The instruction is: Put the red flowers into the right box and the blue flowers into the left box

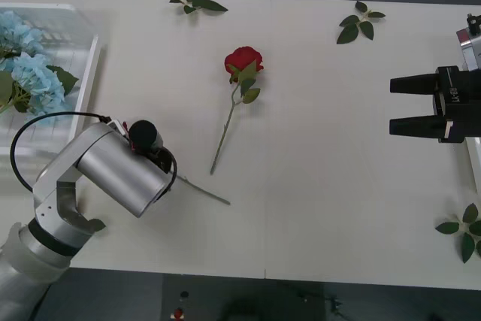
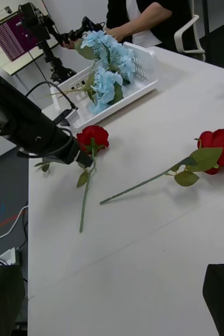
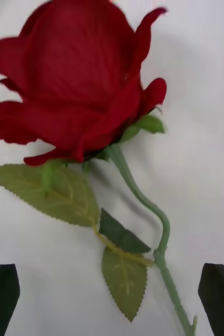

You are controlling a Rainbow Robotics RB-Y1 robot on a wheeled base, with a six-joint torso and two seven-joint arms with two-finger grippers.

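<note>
One red rose lies at the table's middle, its stem running toward me. A second red rose lies flat on the table right under my left gripper, which is open with a black finger at each side of the stem. In the front view my left arm covers that bloom and only its stem sticks out. Several blue flowers lie in the left box. My right gripper hovers open at the table's right side, near the right box's pale rim.
Loose green leaf sprigs lie at the far middle, far right and near right. Bare white tabletop stretches between the two arms. In the right wrist view the two roses lie apart.
</note>
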